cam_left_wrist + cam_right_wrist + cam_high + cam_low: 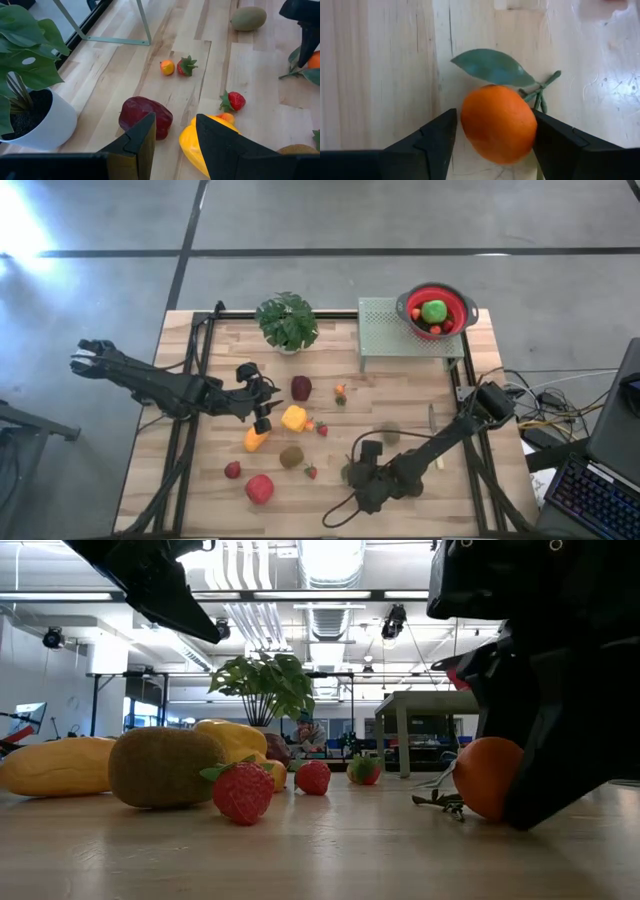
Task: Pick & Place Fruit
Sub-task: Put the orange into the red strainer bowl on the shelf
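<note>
Several toy fruits lie on the wooden table: a maroon fruit [301, 388], a yellow pepper [294, 418], a yellow-orange fruit [257, 440], a brown kiwi [291, 456], strawberries [322, 429] and a red apple [260, 488]. An orange [499, 124] with a green leaf rests on the table [488, 777]. My right gripper [495, 137] is low and open, with one finger on each side of the orange. My left gripper [175, 135] is open and empty, above the maroon fruit [145, 116] and the pepper [200, 145]. My right gripper comes at the orange from above, one finger [547, 140] close against its side and the other [440, 137] a small gap away. I cannot tell whether either finger touches it. The orange sits on the table.
A potted plant [287, 322] stands at the far middle. A red bowl [437, 308] with a green fruit and small ones sits on a green rack [385, 330] at the far right. A small orange fruit and a strawberry [340, 393] lie mid-table, and a kiwi [390, 437] lies near my right arm.
</note>
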### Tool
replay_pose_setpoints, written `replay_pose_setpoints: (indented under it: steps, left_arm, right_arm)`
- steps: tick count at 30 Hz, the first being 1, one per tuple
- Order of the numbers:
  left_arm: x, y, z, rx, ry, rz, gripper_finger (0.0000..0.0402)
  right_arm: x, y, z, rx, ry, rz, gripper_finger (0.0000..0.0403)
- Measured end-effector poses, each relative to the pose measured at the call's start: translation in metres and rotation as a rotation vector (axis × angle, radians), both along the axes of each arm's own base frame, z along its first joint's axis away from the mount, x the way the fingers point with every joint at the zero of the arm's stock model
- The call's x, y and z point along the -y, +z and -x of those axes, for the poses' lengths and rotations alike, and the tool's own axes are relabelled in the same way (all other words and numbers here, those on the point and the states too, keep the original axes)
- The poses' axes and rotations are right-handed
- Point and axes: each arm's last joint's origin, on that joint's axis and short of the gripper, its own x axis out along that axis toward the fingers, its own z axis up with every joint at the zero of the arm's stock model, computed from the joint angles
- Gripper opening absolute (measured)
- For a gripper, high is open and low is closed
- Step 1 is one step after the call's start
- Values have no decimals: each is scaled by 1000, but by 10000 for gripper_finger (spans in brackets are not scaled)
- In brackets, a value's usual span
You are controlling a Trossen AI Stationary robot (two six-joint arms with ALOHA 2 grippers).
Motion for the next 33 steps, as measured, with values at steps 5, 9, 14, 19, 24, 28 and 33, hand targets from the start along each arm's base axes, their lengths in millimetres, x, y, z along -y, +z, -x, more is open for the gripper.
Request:
replay_pose_setpoints:
  steps: [5, 9, 14, 19, 24, 28, 33]
  left_arm:
    - [0, 0, 0, 0, 0, 0, 147]
    - [0, 0, 0, 0, 0, 0, 147]
    - [0, 0, 0, 0, 0, 0, 147]
    - [0, 0, 0, 0, 0, 0, 147]
    - [0, 0, 0, 0, 0, 0, 147]
    - [0, 0, 0, 0, 0, 0, 147]
    - [0, 0, 0, 0, 0, 0, 147]
  right_arm:
    - [1, 3, -4, 16, -13, -10, 216]
    - [2, 2, -4, 12, -16, -9, 200]
    - [2, 3, -4, 5, -14, -12, 176]
    - [2, 3, -3, -4, -7, -21, 167]
    - [2, 4, -3, -7, -4, -25, 174]
    - [2, 7, -2, -3, -2, -29, 170]
    - [4, 14, 0, -5, 1, -26, 162]
